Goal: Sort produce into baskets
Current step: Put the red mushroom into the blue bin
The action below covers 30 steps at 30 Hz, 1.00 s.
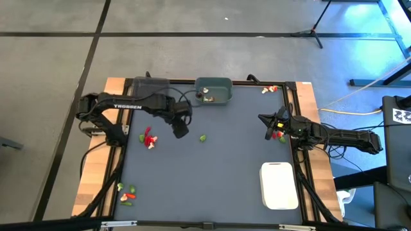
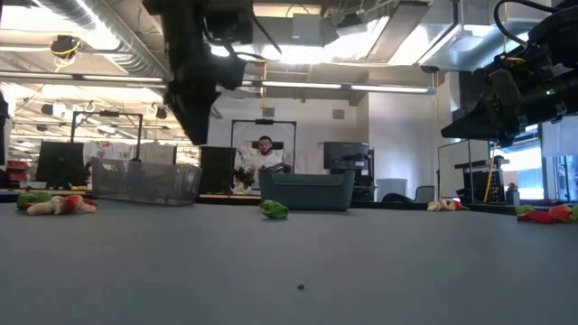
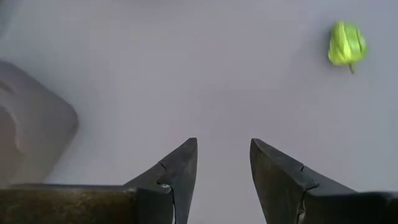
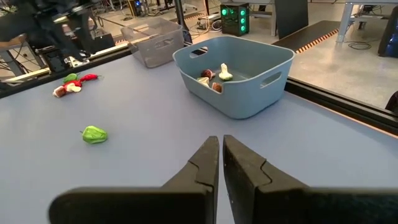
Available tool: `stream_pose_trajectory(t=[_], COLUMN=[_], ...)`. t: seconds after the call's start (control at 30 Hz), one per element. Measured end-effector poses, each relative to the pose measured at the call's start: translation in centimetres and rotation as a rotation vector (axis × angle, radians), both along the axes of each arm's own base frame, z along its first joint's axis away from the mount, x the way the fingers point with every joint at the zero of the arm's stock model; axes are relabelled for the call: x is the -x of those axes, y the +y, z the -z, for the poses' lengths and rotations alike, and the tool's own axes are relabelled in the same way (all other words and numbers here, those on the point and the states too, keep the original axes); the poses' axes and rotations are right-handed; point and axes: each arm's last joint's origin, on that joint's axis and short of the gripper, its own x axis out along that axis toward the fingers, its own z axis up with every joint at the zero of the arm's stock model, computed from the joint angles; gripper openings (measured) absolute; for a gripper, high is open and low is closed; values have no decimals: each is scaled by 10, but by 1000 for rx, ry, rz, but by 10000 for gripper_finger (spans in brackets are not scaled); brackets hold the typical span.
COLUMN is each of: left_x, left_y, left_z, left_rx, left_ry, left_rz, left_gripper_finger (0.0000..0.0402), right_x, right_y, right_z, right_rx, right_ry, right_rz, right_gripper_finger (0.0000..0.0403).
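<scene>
Left gripper [image 1: 182, 132], centre-left in the high view: hovering, jaws parted, holding nothing. Green piece [image 1: 203, 137], just right of it: risking being nudged aside by an off-centre descent. Right gripper [image 1: 270, 133], at right edge: idling, jaws closed, empty.

Black arms [image 1: 138, 106], white TROSSEN lettering

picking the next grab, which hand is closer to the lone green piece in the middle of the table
Left. The left hand hangs open right beside the green piece, a short way toward the left edge. The right hand is shut, far off at the table's right edge.

Lab: monitors [image 2: 60, 164], exposed ceiling ducts [image 2: 99, 36]
</scene>
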Motion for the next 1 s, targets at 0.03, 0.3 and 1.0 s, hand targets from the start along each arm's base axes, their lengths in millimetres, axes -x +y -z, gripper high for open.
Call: stream_pose_trajectory(t=[0.03, 0.3, 1.0], left_x=[1, 9, 17], left_y=[-3, -28, -32], left_z=[0, 2, 28], left_rx=[5, 32, 40], left_ry=[12, 106, 213], left_rz=[-2, -36, -93], left_gripper_finger=[143, 143, 143], right_x=[0, 0, 0], right_y=[0, 0, 0], right_z=[0, 0, 0], right_rx=[0, 0, -1], right_ry=[0, 0, 4], right_rz=[0, 0, 0], right_gripper_finger=[26, 26, 26])
